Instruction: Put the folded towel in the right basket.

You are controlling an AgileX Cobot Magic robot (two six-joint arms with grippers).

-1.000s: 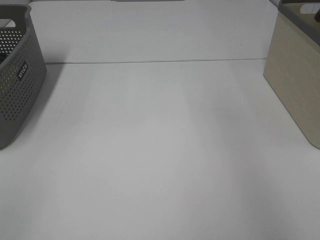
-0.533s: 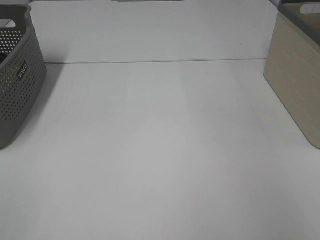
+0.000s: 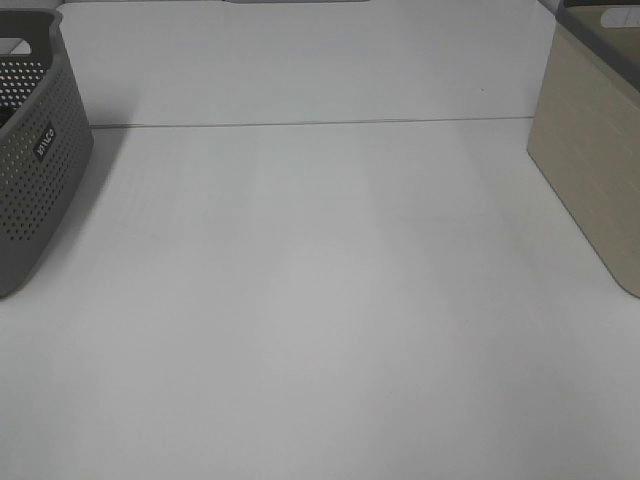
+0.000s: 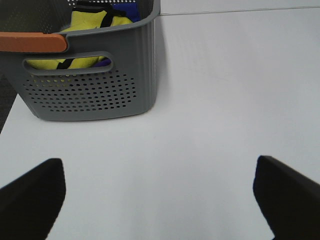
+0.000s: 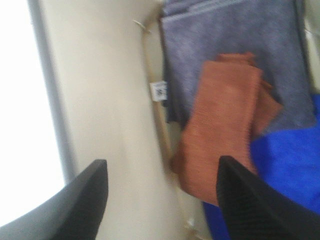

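Note:
The right basket (image 3: 590, 170) is beige with a grey rim and stands at the table's right edge. In the right wrist view I look down into it (image 5: 105, 90). An orange-brown folded towel (image 5: 225, 120) lies inside, on top of a grey towel (image 5: 235, 45) and beside a blue cloth (image 5: 285, 185). My right gripper (image 5: 162, 167) is open and empty above the basket, apart from the towels. My left gripper (image 4: 157, 170) is open and empty over the bare table near the grey basket. Neither gripper shows in the exterior view.
A grey perforated basket (image 3: 30, 170) stands at the table's left edge; the left wrist view shows it (image 4: 95, 90) holding yellow (image 4: 90, 22) and blue items, with an orange bar (image 4: 30, 42) on its rim. The white table (image 3: 320, 300) spans between the baskets.
A dark shape at the right basket's rim in the exterior view one second ago is gone now. Nothing else has moved.

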